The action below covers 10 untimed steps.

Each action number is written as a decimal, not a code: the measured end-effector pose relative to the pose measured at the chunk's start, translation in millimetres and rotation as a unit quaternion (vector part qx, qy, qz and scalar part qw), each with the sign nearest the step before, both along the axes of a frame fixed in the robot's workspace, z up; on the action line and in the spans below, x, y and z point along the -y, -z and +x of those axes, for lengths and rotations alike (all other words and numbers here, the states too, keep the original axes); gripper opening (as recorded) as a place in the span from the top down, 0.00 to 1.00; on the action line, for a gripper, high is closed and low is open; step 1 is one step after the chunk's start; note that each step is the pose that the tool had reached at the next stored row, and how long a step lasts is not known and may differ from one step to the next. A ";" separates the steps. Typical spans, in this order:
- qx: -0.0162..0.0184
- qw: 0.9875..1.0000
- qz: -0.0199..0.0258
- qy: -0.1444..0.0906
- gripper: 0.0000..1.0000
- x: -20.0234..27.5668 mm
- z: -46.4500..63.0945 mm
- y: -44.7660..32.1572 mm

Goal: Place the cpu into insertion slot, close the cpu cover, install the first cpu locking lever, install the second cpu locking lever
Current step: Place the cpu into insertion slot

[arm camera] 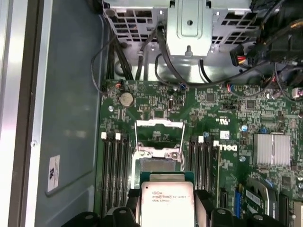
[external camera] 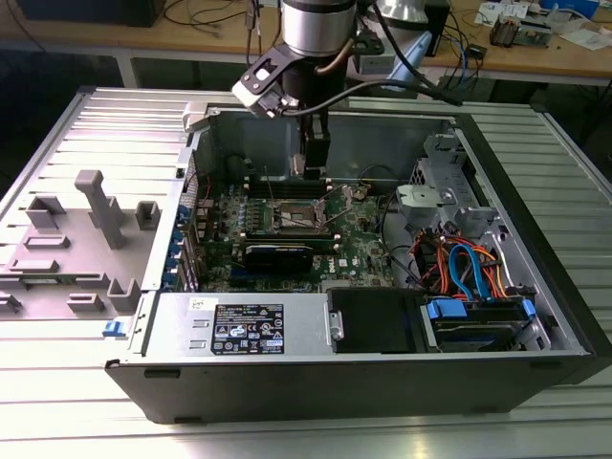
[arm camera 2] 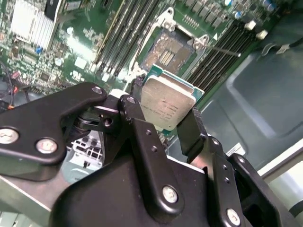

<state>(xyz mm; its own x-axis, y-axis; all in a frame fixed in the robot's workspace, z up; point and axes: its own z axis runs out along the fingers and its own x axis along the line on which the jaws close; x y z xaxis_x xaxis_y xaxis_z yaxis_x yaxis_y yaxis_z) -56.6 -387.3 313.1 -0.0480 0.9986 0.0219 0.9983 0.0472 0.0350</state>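
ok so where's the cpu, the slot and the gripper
cpu (arm camera 2: 168, 105), second wrist view, centre of its metal top
slot (arm camera 2: 165, 53), second wrist view, its dark contact field
gripper (arm camera 2: 161, 112), second wrist view, midway between fingertips, shut on cpu

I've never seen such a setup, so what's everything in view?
computer case: one, black and grey, open on a metal table
motherboard: one, green, flat inside the case
insertion slot: one, dark, mid-board, uncovered
cpu cover: one, silver, raised beside the slot
memory slots: several, black, flanking the slot
power supply: one, grey, along the case's near wall
cables: a bundle, blue and orange, exterior view's right
plastic fixtures: several, grey, exterior view's left
cpu: one, silver-grey, over the board
hand: one, black, shut on the cpu
arm: one, silver and black, over the case
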 end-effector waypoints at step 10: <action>0.002 1.000 0.000 0.000 0.46 -1.8 -5.6 11.3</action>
<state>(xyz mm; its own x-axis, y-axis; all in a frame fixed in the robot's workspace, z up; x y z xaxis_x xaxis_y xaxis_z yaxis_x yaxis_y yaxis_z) -62.3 -385.5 301.8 -0.0477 0.9986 0.0208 0.9981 0.0469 0.0398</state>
